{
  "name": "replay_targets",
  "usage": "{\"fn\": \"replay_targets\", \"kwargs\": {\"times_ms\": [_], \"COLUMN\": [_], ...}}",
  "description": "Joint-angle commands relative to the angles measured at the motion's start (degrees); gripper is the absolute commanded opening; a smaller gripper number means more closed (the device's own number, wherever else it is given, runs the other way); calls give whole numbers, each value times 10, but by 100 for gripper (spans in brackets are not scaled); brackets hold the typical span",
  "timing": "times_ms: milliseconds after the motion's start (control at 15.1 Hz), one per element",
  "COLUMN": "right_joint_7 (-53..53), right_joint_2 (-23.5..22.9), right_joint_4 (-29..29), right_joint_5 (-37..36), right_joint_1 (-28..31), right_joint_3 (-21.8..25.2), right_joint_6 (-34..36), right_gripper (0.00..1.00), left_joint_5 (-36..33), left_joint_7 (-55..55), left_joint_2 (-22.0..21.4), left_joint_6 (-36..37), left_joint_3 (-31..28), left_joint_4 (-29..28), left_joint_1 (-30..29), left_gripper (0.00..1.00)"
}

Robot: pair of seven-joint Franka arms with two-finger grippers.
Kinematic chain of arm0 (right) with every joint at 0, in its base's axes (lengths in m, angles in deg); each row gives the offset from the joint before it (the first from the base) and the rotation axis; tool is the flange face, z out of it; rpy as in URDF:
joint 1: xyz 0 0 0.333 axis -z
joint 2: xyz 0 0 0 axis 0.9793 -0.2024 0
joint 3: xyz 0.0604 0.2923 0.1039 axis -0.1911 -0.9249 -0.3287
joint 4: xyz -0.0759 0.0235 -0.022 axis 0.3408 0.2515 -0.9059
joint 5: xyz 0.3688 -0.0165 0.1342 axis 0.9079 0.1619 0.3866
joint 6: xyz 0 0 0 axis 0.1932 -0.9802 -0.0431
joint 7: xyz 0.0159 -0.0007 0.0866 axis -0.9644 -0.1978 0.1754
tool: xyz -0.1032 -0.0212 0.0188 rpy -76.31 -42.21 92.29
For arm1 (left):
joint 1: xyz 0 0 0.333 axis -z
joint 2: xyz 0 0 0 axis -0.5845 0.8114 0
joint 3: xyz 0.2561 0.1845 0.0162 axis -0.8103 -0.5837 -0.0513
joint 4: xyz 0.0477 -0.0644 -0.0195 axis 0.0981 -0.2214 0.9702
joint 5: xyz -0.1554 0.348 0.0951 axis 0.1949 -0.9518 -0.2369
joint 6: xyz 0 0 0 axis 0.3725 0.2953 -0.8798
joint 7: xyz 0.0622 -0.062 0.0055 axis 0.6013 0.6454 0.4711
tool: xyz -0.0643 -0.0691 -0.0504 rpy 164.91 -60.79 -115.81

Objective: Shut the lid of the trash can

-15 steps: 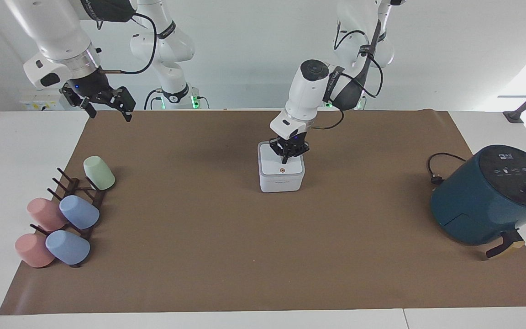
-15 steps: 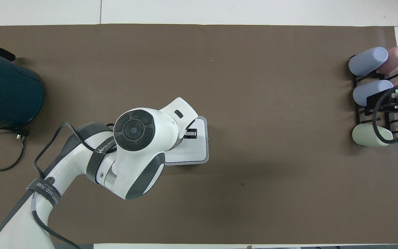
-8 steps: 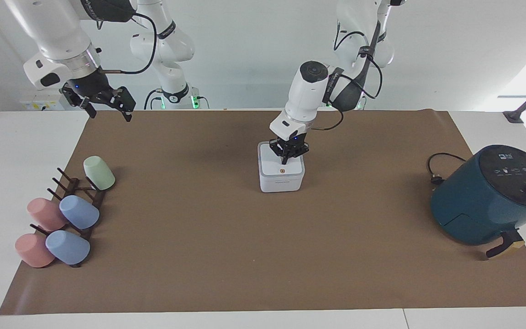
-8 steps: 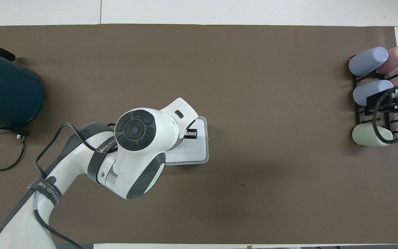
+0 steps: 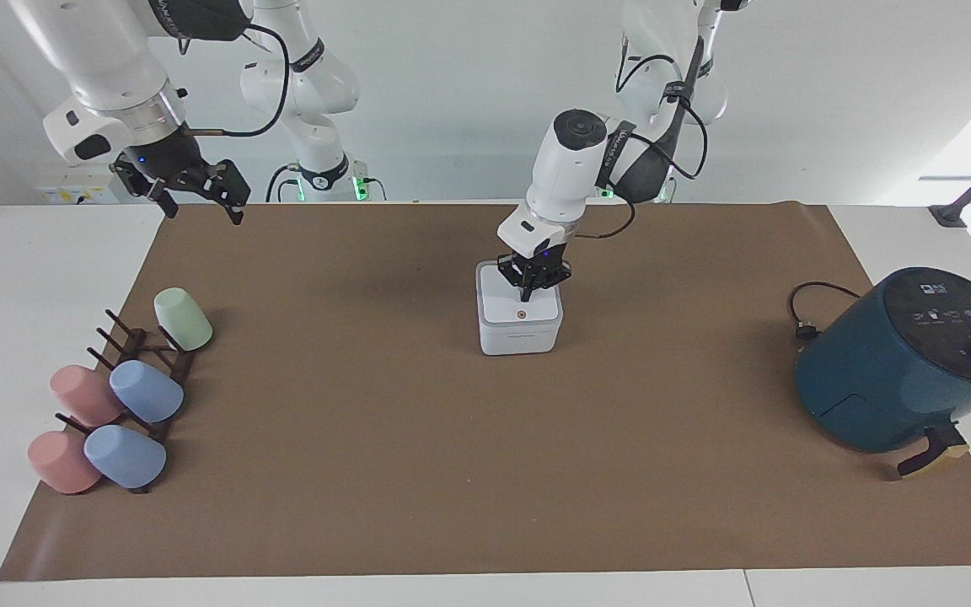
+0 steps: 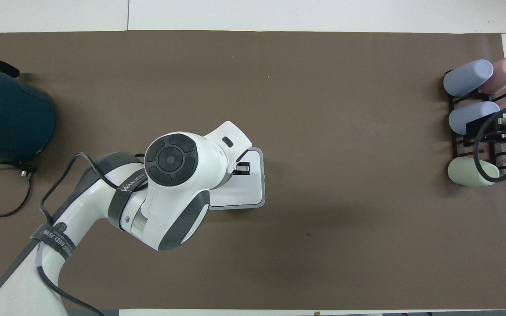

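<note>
The small white trash can [image 5: 519, 337] stands on the brown mat, midway between the two arms' ends of the table. Its white lid [image 5: 502, 305] lies flat on top, with the reddish dot facing up. In the overhead view the lid [image 6: 248, 191] is partly covered by the left arm. My left gripper [image 5: 526, 295] points straight down over the lid's half away from me. Its fingers are together and hold nothing, and I cannot tell if the tips touch the lid. It also shows in the overhead view [image 6: 243, 168]. My right gripper [image 5: 196, 201] is open and waits in the air at the right arm's end of the table.
A large teal round appliance [image 5: 907, 362] with a black cord [image 5: 806, 312] stands at the left arm's end of the table. A dark rack [image 5: 144, 371] with several pastel cups stands at the right arm's end, and in the overhead view the right gripper [image 6: 505, 127] is over it.
The left arm has shifted slightly and the gripper has risen a little over the lid. The lid stays flat. The right arm has not moved.
</note>
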Motion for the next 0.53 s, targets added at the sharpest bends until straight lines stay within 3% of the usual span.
{"fn": "replay_targets", "kwargs": {"times_ms": [0, 198, 463], "right_joint_7": [-16, -16, -16], "right_joint_2": [12, 12, 12], "right_joint_4": [-15, -15, -15], "right_joint_5": [8, 8, 8], "right_joint_1": [6, 6, 6], "right_joint_3": [-1, -1, -1], "right_joint_6": [-8, -8, -8], "right_gripper": [100, 100, 100], "left_joint_5": [0, 0, 0], "left_joint_7": [-6, -21, -138], "left_joint_2": [2, -30, -89], "left_joint_6": [75, 131, 243], "left_joint_3": [-2, -2, -3], "left_joint_4": [59, 77, 97], "left_joint_1": [-10, -43, -146], "left_gripper": [0, 0, 0]}}
